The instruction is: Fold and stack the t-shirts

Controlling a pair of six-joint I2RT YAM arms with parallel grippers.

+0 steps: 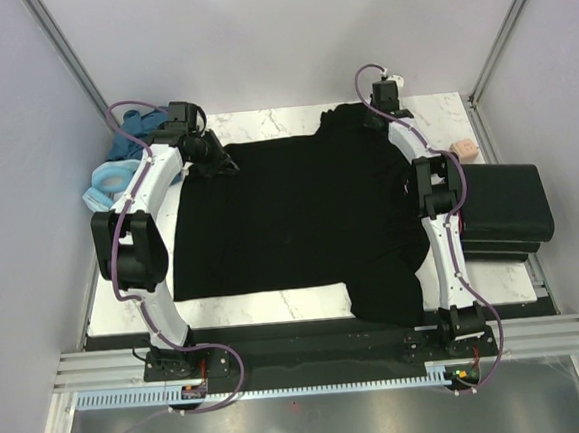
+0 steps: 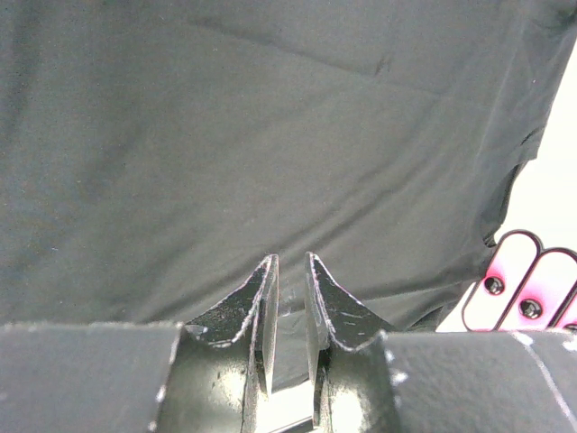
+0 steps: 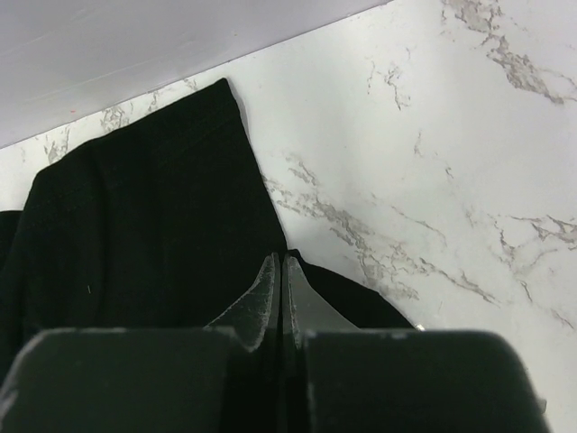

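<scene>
Count, near to far:
- 2 arms: left arm (image 1: 137, 254) and right arm (image 1: 443, 229), bases at the near edge of the table (image 1: 276, 304).
- 1 black shirt (image 1: 300, 216), spread flat over most of the marble. One sleeve reaches toward the near edge and the other toward the far edge.
- 1 stack (image 1: 505, 210) of folded black shirts at the right edge, just beside my right arm. I cannot count the layers for sure.
- 1 light blue shirt (image 1: 106, 183), crumpled at the left edge.
- 1 teal shirt (image 1: 134, 128), crumpled behind it in the far left corner.
- 1 pinkish block (image 1: 462, 147) at far right, clear of the spread shirt.

Pose:
- Left arm rises from its base, bends at the elbow and reaches forward and inward.
- Left gripper (image 2: 290, 262) is at the far left corner of the spread shirt. Its fingers are drawn close with a slim gap, holding nothing above the shirt's cloth. In the wrist view the cloth stretches away smooth ahead of them.
- Right arm runs nearly straight along the shirt's right side to the far edge.
- Right gripper (image 3: 282, 260) is down at the far sleeve, fingers pressed together with no gap showing. Black cloth lies on both sides of the tips and bare marble lies to the right. I cannot tell whether any cloth is caught between them.
</scene>
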